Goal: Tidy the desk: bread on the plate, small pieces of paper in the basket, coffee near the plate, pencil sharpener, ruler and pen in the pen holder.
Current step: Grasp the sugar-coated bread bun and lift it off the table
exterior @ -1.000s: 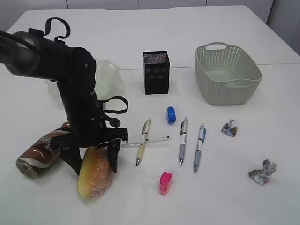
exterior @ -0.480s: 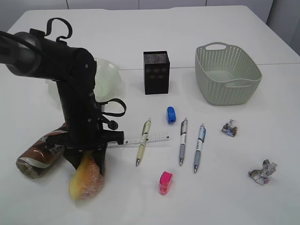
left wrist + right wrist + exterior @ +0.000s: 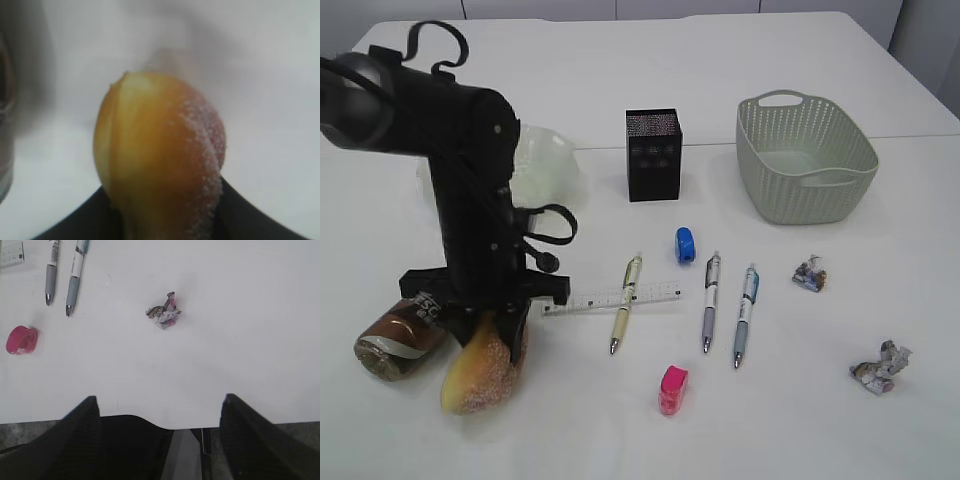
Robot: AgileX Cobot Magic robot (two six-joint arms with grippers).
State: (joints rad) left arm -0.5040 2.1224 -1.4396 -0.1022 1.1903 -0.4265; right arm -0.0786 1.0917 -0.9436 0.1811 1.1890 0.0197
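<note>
A: Left claw (image 3: pixel 490 335) state?
B: Clamped on the bread (image 3: pixel 480 362), low over the worktop (image 3: pixel 620 420), beside the coffee can (image 3: pixel 402 330).
A: Right claw (image 3: pixel 157 412)?
B: Spread wide, holding nothing, near a paper scrap (image 3: pixel 163 312).

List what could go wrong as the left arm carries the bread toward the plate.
The left gripper holds the bread by one end only, so the loaf may sag or slip out. The coffee can lies on its side right beside the bread; a swing could set it rolling. The ruler also lies close to the arm and might get dragged.
</note>
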